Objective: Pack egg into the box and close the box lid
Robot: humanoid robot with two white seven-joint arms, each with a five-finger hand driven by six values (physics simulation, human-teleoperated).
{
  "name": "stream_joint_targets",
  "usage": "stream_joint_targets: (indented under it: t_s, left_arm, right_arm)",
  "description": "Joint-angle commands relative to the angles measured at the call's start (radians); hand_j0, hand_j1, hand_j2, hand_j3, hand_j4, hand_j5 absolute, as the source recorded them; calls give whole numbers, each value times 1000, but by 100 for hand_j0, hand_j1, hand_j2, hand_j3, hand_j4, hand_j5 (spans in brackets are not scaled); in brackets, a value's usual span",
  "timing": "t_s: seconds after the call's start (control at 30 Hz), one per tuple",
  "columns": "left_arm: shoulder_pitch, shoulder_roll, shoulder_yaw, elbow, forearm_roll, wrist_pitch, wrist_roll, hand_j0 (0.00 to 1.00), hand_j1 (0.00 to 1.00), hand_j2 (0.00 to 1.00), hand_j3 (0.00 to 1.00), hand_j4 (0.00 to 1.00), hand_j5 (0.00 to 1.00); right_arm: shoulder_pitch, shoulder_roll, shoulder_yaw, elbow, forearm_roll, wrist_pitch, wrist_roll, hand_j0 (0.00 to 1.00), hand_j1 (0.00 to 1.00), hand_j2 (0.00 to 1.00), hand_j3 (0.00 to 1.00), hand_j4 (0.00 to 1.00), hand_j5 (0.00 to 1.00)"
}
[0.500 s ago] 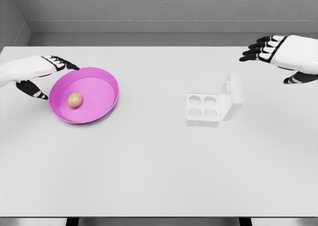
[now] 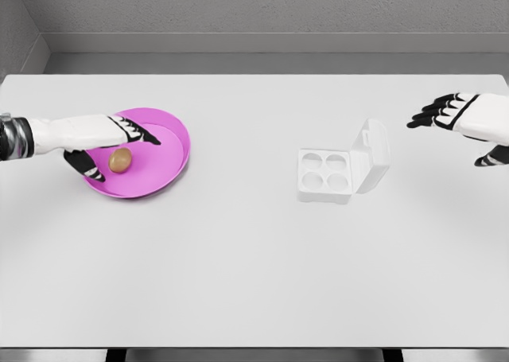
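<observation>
A white bench (image 2: 254, 282) fills the view. At the left sits a shallow pink plate (image 2: 171, 151) with a brown egg (image 2: 121, 160) lying in it. The left robot hand (image 2: 99, 139) reaches over the plate from the left, fingers spread above the egg and thumb curved below it, holding nothing. Right of centre stands a white egg box (image 2: 334, 173) with four empty round cups, its lid (image 2: 374, 157) raised open on the right side. The right robot hand (image 2: 469, 119) hovers at the far right edge, well apart from the box, fingers extended and relaxed, empty.
</observation>
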Motion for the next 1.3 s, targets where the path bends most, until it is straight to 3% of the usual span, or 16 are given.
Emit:
stream_joint_targets:
  t_s: [0.0,0.17,0.33,1.13,1.27]
  left_arm:
    - [0,-21,-3,21,-5,2,-4,94,94,94,94,94,94]
    - [-3,-25,-1,60,-28,2,-6,88,88,88,88,88,88]
    - [-12,-61,-1,109,-54,2,-6,88,88,88,88,88,88]
    - [-15,-74,-1,147,-91,2,-7,83,83,83,83,83,83]
    - [-15,-82,-1,147,-102,2,-7,76,76,76,76,76,76]
  right_arm:
    - [5,-4,14,9,-5,3,-1,100,100,100,100,100,100]
    - [15,-4,61,11,18,3,-1,100,100,100,100,100,100]
    - [15,-4,77,11,22,3,-1,100,100,100,100,100,100]
    - [12,-3,144,24,38,3,-1,100,100,100,100,100,100]
    - [11,-1,143,24,38,3,-1,100,100,100,100,100,100]
